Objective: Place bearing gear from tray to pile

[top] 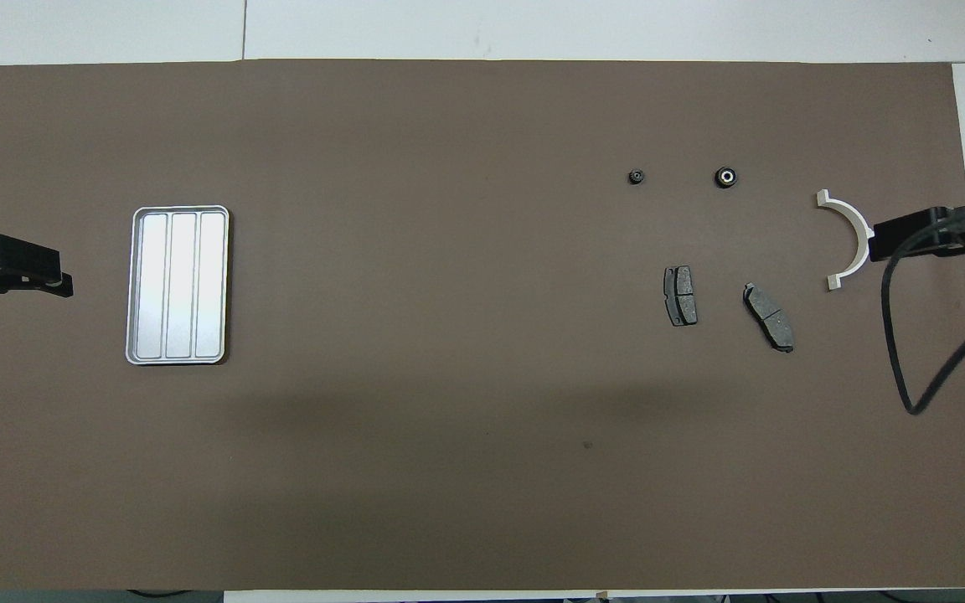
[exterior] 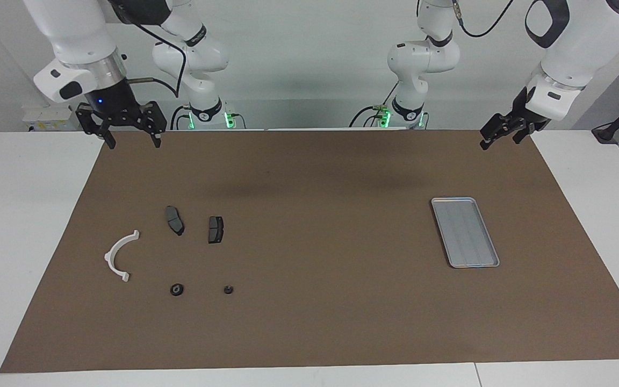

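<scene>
We see the silver tray (exterior: 465, 232) lying bare on the brown mat (exterior: 309, 322) toward the left arm's end of the table. The small black gear (exterior: 177, 289) lies on the mat at the right arm's end, beside a smaller black part (exterior: 228, 289), both farther from the robots than the two brake pads (exterior: 174, 220) and near the white bracket (exterior: 121, 255). Our right gripper (exterior: 133, 141) hangs over the mat's end near the white bracket, fingers spread apart and holding nothing, well apart from the gear. Our left gripper (exterior: 503, 138) waits over the mat's corner near the tray; its fingers are apart.
</scene>
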`<state>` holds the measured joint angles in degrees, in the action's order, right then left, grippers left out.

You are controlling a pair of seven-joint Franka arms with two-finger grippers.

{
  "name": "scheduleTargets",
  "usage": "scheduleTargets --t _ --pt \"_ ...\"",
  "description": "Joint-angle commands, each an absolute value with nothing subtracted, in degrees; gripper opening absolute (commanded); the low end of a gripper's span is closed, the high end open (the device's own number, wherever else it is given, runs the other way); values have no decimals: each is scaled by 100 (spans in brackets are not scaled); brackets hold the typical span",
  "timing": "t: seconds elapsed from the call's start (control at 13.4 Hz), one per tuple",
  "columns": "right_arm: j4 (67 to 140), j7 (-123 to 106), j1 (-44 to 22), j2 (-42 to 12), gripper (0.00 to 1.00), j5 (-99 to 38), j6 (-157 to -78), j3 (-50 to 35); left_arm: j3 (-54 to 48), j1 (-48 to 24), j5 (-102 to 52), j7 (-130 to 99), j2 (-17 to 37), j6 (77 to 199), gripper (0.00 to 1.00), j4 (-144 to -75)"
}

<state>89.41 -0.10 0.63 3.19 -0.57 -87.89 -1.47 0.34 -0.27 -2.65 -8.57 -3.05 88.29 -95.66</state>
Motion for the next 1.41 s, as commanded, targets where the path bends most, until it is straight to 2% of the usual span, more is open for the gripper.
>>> scheduleTargets --t 0.0,0.3,0.82,1.04,1.34 --pt "9325 -9 509 580 100 -290 -8711 -439 44 -35 -211 -791 -439 8833 100 -9686" --pt "9316 53 396 571 100 -193 -8464 -396 44 -35 -211 -791 -440 8833 100 -9694" --pt "9281 44 255 448 100 167 -8692 -352 44 -35 -211 -791 -448 8833 100 -9686" --pt "9308 44 237 440 100 264 -9200 -360 44 -35 -211 -791 -448 8833 100 -9694" --pt "9316 53 237 422 100 264 -9264 -369 44 -35 -211 -791 -440 8833 100 -9694"
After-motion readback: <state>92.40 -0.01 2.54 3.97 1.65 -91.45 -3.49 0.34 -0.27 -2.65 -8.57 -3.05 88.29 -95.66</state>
